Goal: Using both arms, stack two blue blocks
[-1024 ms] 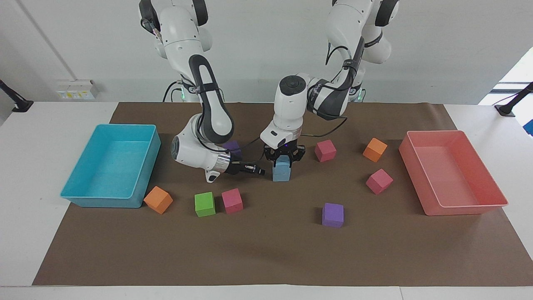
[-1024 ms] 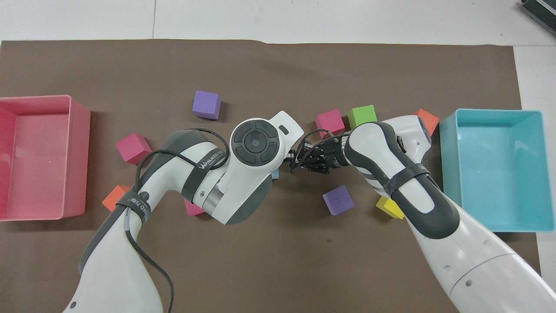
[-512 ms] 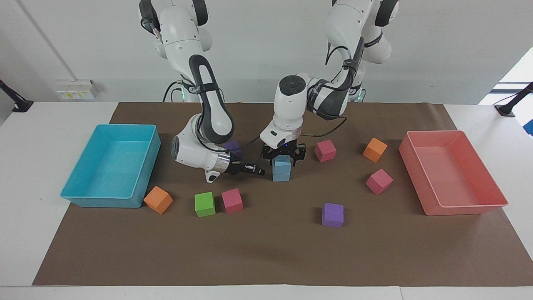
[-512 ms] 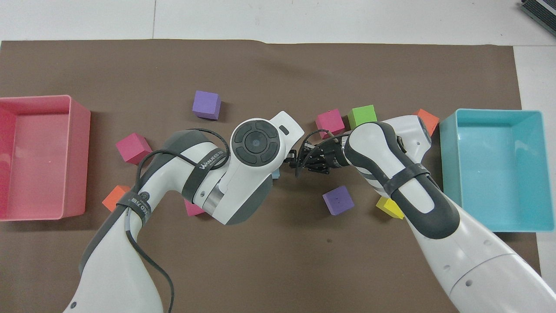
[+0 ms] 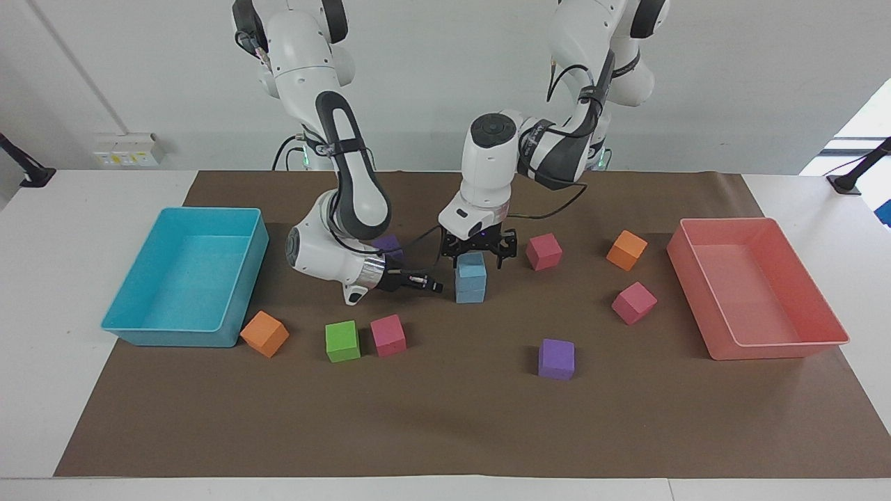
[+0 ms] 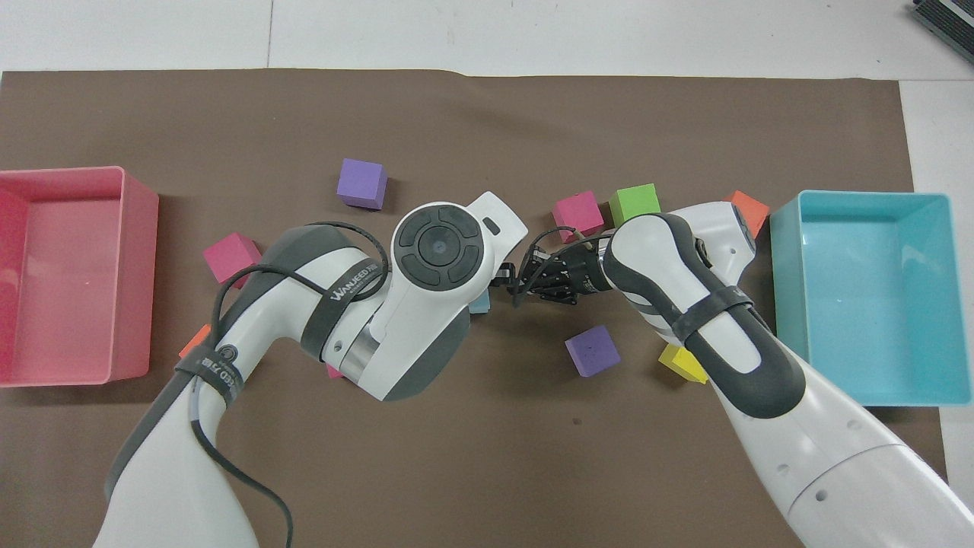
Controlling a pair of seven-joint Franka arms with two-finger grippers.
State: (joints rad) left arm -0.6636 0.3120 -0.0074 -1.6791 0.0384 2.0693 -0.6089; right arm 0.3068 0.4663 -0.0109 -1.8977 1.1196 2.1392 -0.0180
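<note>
Two light blue blocks stand stacked in the middle of the brown mat, the upper blue block [image 5: 471, 264] square on the lower blue block [image 5: 470, 291]. My left gripper [image 5: 478, 258] hangs open just over the stack, its fingers spread to either side of the upper block's top and holding nothing. My right gripper [image 5: 433, 285] is shut and empty, low and slanting down beside the lower block toward the right arm's end. In the overhead view the left wrist covers the stack except for a blue sliver [image 6: 480, 304]; the right gripper [image 6: 517, 285] shows beside it.
A turquoise tray [image 5: 209, 211] sits at the right arm's end, a pink tray [image 5: 724, 221] at the left arm's end. Loose cubes lie around: orange [image 5: 264, 333], green [image 5: 342, 341], pink [image 5: 388, 335], purple [image 5: 556, 358], pink [image 5: 633, 303], orange [image 5: 626, 250], pink [image 5: 543, 251], purple, yellow [image 6: 682, 364].
My left gripper has opened, let go of the upper blue block on the lower one, and risen a little. The right arm has stayed put.
</note>
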